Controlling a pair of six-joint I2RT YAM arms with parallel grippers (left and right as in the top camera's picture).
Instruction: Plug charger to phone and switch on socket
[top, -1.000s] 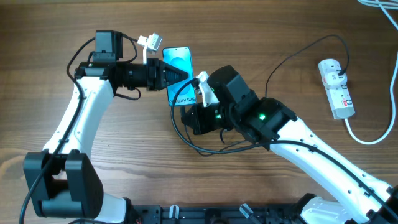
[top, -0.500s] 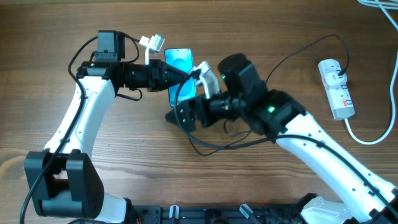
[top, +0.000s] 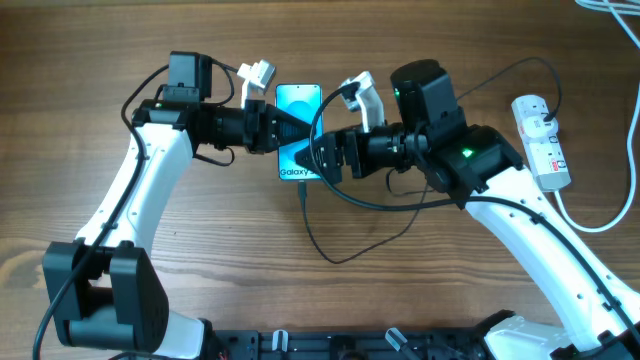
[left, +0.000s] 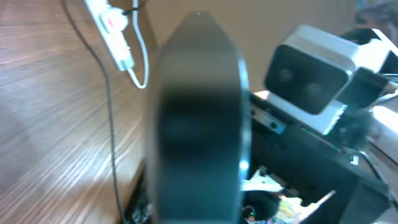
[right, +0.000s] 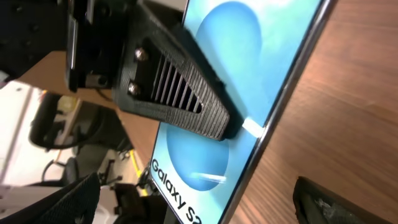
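Two tools crowd the phone (top: 300, 100): left tool (top: 295, 135) clamped across its screen, right tool (top: 318, 162) spread, empty. Any slip could twist the phone and strain the charger (top: 330, 250).

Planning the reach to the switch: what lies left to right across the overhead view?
left wrist camera → phone → right wrist camera → socket

Lab tabletop (top: 60, 60) with two robot arms (top: 130, 200)
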